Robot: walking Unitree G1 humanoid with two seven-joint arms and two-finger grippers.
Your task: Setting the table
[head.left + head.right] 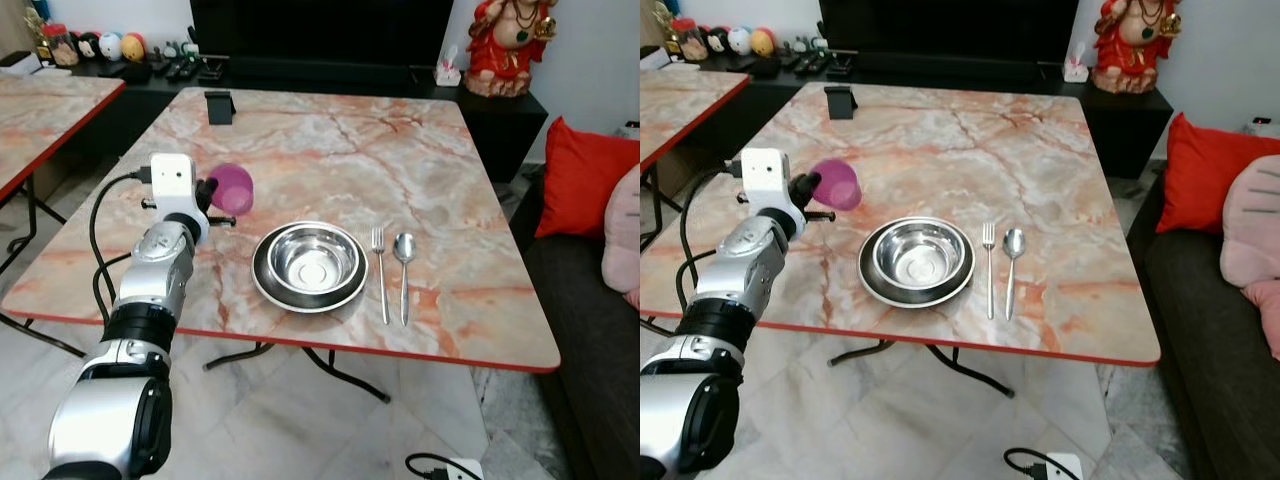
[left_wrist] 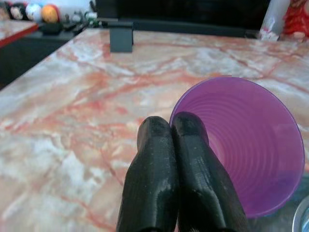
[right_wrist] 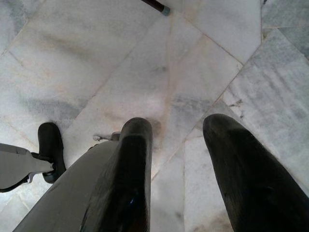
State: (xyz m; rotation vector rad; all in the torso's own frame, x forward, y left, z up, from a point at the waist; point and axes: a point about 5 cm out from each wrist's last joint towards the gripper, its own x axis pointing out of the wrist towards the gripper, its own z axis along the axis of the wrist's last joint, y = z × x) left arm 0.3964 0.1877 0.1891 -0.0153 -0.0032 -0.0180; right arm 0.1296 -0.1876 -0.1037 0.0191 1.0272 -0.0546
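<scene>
a: where are we?
b: cup step, i judge. the square pink marble table with red edge (image 1: pixel 420 150) already carries a round steel bowl on a plate (image 1: pixel 309 266). the left gripper (image 2: pixel 173 145), fingers pinched together on the rim, holds the tilted purple plastic cup (image 1: pixel 233 188) left of it.
a: next?
b: turn it upright, set it down. the right gripper (image 3: pixel 176 159) hangs spread over grey marble floor (image 3: pixel 145 72).
</scene>
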